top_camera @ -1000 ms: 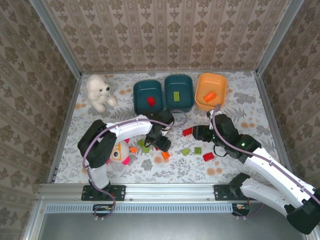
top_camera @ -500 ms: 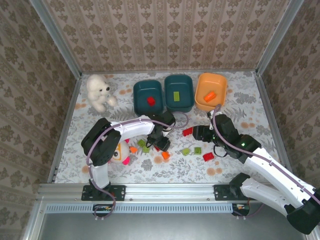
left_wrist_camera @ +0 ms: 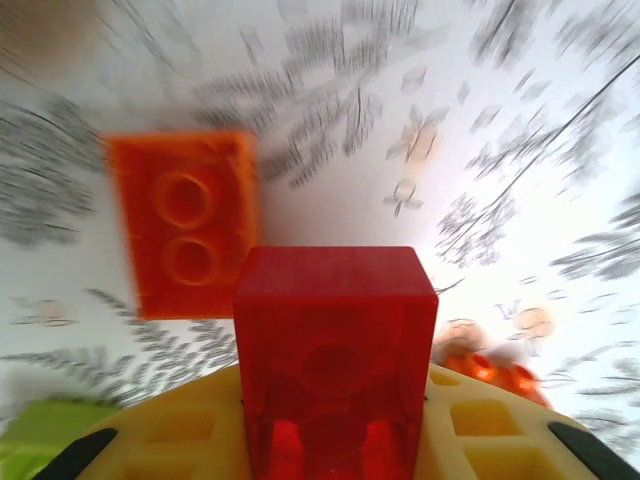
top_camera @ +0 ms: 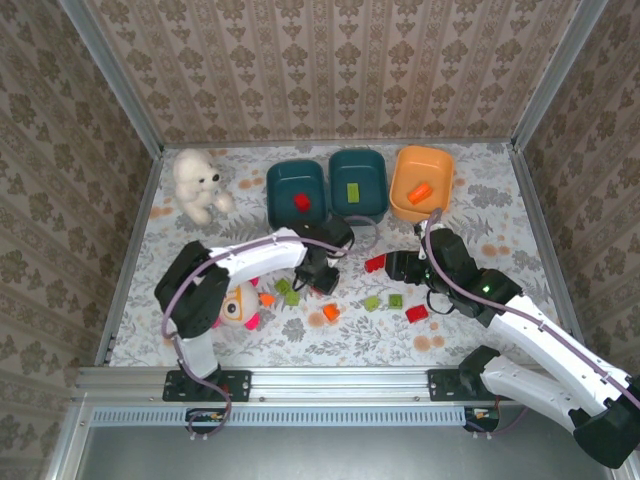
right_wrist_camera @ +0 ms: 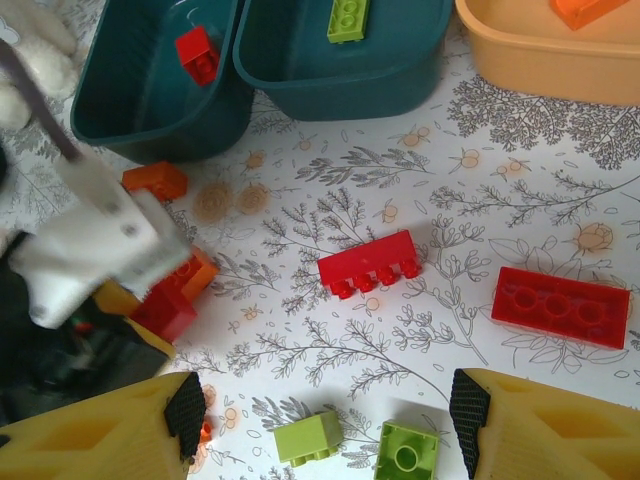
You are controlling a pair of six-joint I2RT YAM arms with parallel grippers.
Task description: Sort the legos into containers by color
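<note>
- Left fingers (left_wrist_camera: 480,440) are clamped on a red brick (left_wrist_camera: 335,340). Can't tell if it's on the tabletop (left_wrist_camera: 400,120) or just off it. An orange brick (left_wrist_camera: 185,225) lies just beside.
- Likely best: lift straight up so the orange brick isn't dragged. Grip looks centred.
- Carry to the left teal tub (top_camera: 272,195), which has a red piece (top_camera: 301,201) inside. Let go low inside, past the rim.
- Right fingers (right_wrist_camera: 520,420) are spread wide and empty, over the green bricks (right_wrist_camera: 310,437). Route away from them.

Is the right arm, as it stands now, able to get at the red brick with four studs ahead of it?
Probably yes. The four-stud red brick lies by itself just ahead of the right arm's open fingers, with nothing over it.
</note>
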